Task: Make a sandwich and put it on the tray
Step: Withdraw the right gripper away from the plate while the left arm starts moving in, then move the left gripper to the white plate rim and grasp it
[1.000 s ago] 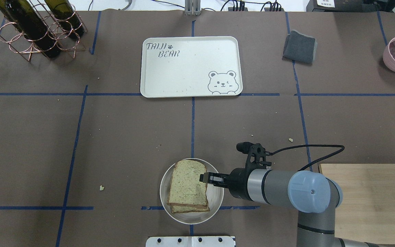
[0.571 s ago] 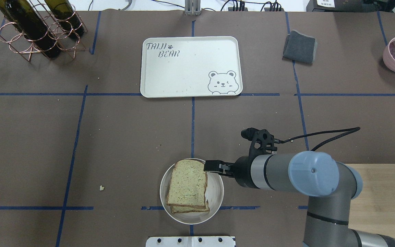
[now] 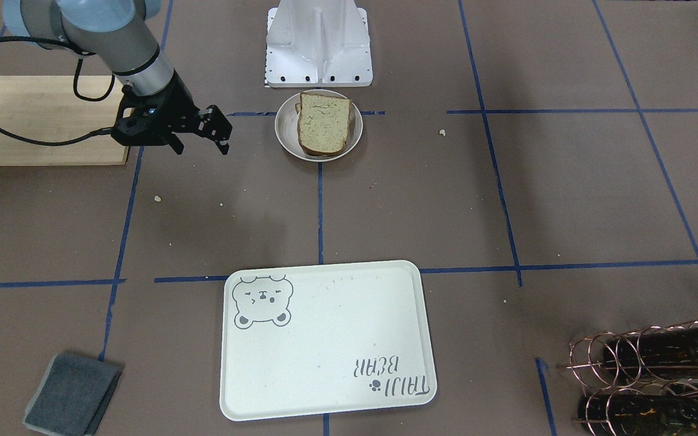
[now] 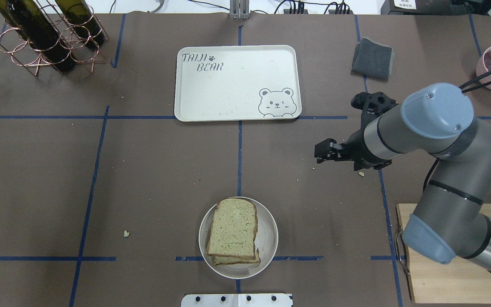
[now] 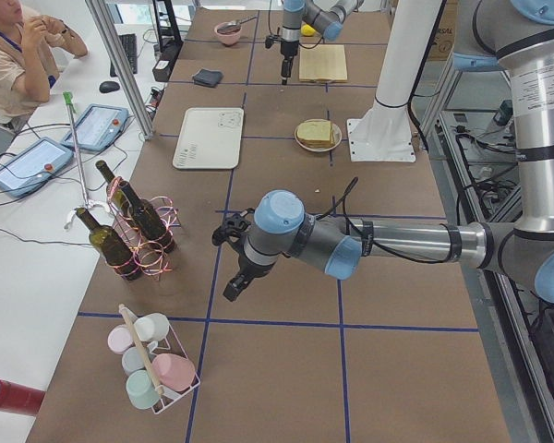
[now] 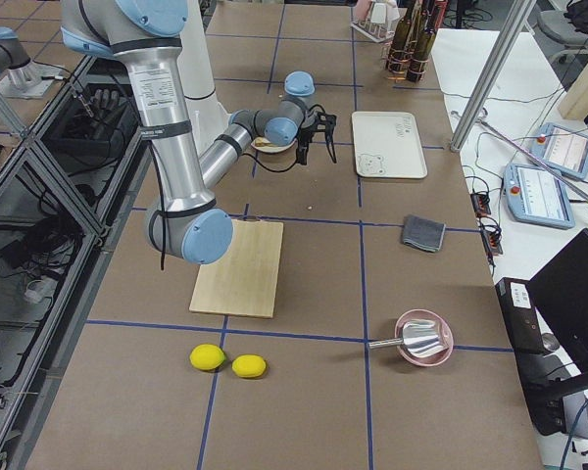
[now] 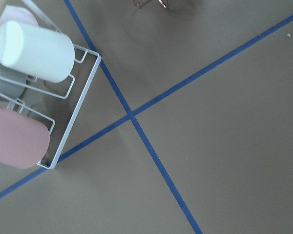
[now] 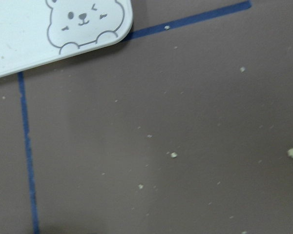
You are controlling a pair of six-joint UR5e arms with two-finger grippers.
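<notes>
The sandwich (image 4: pixel 232 230) is two stacked slices of brown-crusted bread on a small round off-white plate (image 4: pixel 269 245) near the table's front centre; no egg shows. It also shows in the front-facing view (image 3: pixel 323 121). The cream bear tray (image 4: pixel 237 81) lies empty at the far centre, and its corner shows in the right wrist view (image 8: pixel 19 29). My right gripper (image 4: pixel 319 153) hovers empty to the right of both, apart from the plate, its jaws fully open in the front-facing view (image 3: pixel 225 136). My left gripper (image 5: pixel 229 293) hangs far off to the left; I cannot tell whether it is open.
A wooden cutting board (image 4: pixel 441 281) lies at the near right under my right arm. A grey cloth (image 4: pixel 372 58) and a pink bowl (image 4: pixel 490 72) sit at the far right. A wine-bottle rack (image 4: pixel 49 38) stands at the far left. A wire rack of cups (image 7: pixel 34 87) sits under my left wrist.
My right gripper has left the sandwich's right edge and moved away from the plate, up and to the right. The sandwich stays on the plate.
</notes>
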